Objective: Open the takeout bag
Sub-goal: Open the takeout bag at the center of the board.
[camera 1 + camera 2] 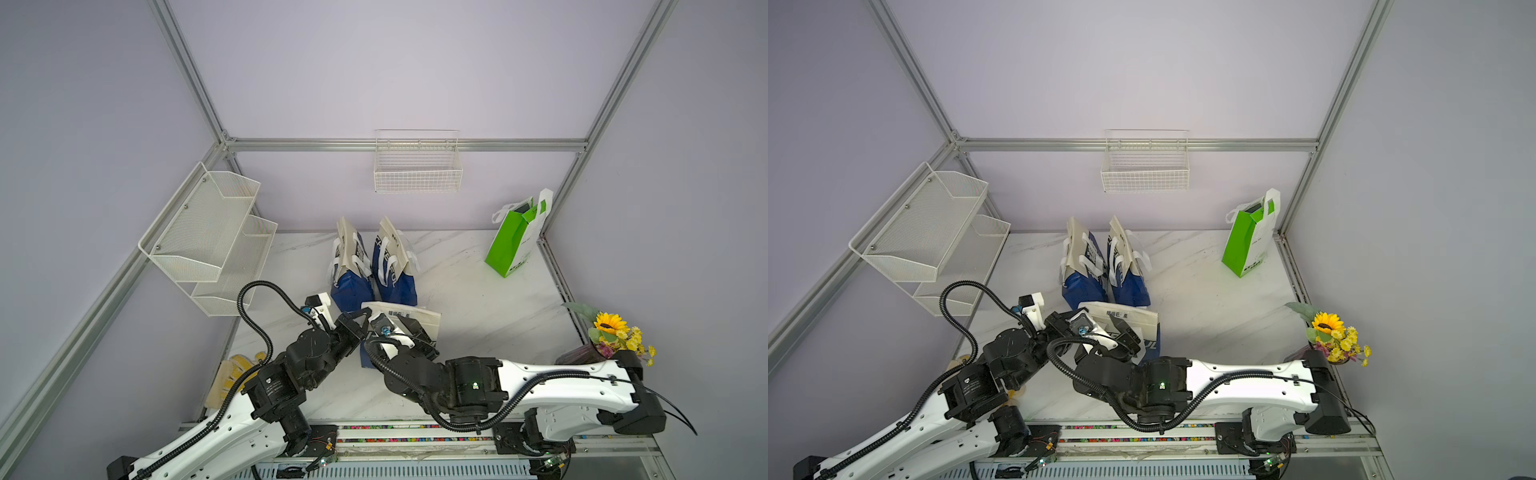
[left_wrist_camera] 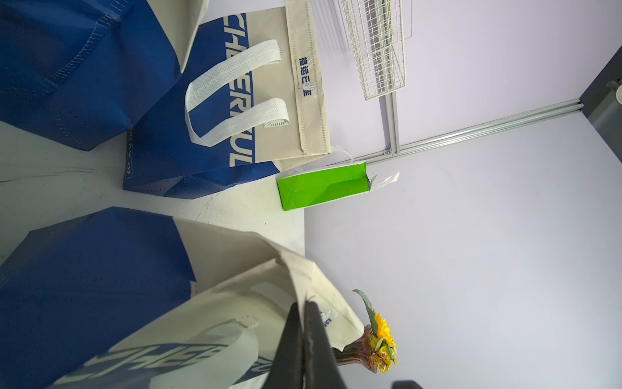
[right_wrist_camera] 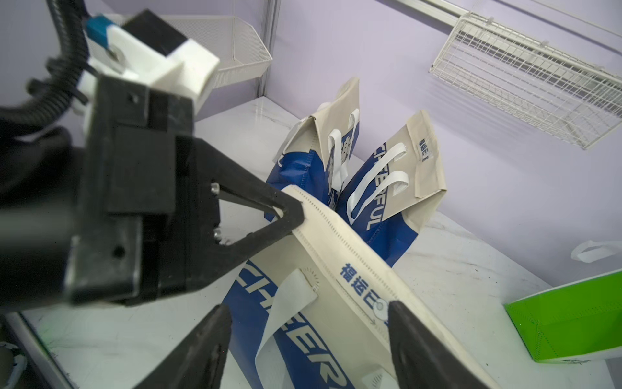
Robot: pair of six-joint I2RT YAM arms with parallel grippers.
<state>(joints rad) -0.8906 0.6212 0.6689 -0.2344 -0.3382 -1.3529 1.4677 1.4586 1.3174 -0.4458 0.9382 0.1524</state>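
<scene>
The takeout bag (image 1: 420,316) (image 1: 1136,319), blue below with a beige top strip and white handles, stands at the table's front centre with its folded top tilted toward the arms. My left gripper (image 1: 360,316) (image 2: 304,305) is shut on the left end of that strip, and the right wrist view shows its fingertips (image 3: 292,213) pinching the strip's edge. My right gripper (image 1: 417,332) (image 3: 308,310) is open and reaches over the bag (image 3: 331,243). One finger (image 3: 215,323) is beside the white handle, the other touches the printed strip. The bag mouth is folded flat.
Two more blue-and-beige bags (image 1: 352,266) (image 1: 395,266) stand just behind. A green bag (image 1: 513,243) stands at the back right and a sunflower vase (image 1: 611,336) at the right edge. A wire basket (image 1: 417,166) and a mesh shelf (image 1: 208,237) hang on the walls.
</scene>
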